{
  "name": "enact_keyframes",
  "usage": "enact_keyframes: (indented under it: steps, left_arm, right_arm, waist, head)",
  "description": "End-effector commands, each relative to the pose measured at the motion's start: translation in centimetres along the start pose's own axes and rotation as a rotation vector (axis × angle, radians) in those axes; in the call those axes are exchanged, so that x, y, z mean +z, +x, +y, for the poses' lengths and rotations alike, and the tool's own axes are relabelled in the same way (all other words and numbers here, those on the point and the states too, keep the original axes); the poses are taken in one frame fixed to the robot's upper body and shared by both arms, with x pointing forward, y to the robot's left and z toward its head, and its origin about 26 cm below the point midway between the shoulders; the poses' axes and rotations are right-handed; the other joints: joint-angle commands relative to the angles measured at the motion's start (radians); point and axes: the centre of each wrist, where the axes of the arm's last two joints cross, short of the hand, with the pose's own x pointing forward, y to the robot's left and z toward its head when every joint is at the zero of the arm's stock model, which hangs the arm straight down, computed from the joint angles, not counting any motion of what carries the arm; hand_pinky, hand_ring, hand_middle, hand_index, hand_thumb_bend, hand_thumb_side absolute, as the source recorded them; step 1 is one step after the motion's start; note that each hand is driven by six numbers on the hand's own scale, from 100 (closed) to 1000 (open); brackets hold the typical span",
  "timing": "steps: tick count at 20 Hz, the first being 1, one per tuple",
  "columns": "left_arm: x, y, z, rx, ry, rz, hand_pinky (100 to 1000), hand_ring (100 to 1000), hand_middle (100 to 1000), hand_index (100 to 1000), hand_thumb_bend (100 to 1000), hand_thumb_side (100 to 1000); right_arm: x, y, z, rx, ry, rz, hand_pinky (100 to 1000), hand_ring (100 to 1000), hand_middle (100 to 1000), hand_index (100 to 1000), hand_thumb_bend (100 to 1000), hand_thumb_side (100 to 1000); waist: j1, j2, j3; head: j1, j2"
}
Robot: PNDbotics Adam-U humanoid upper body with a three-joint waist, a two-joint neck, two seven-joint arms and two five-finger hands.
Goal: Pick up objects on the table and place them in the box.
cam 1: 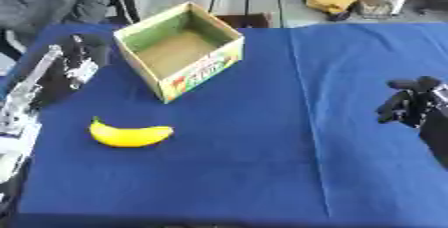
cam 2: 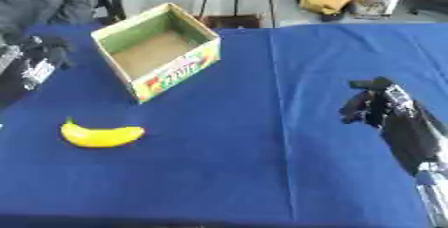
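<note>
Yellow curved banana (cam 1: 129, 135) lies flat on the blue tablecloth (cam 1: 262, 172), ends curling up, skin clean, dark stem tip at its left end. It sits well left of the right hand (cam 2: 372, 106) and just right of the left hand (cam 1: 77, 57). Open cardboard box (cam 1: 179, 49) with green inner walls and a printed front stands right of the left hand, nothing visible inside. Right hand hovers with fingers curled, holding nothing. Left hand: can't tell the finger state.
</note>
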Motion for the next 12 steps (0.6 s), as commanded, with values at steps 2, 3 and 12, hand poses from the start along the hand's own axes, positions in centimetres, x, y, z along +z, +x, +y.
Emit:
enact_keyframes:
  steps: [2, 3, 12]
  left_arm:
    - [-0.2, 1.6, 2.0, -0.139, -0.063, -0.04, 655, 617, 673, 775, 279, 570]
    - [-0.2, 1.8, 2.3, -0.171, -0.088, -0.043, 656, 618, 674, 777, 282, 568]
    - [-0.3, 2.9, 3.9, -0.488, -0.394, -0.033, 676, 656, 687, 787, 446, 558]
  right_arm:
    - [-0.1, 0.9, -0.3, 0.013, 0.002, -0.026, 587, 611, 524, 787, 100, 870]
    - [-0.1, 0.9, -0.3, 0.013, 0.003, -0.025, 587, 611, 524, 787, 100, 869]
    - [-0.1, 0.8, -0.3, 0.018, 0.01, -0.019, 586, 611, 524, 787, 100, 869]
  waist:
    - [0.001, -0.014, -0.002]
    - [0.001, -0.014, -0.002]
    - [0.006, -0.019, -0.01]
  head:
    - [0.003, 0.005]
    - [0.004, 0.005]
    - [0.011, 0.005]
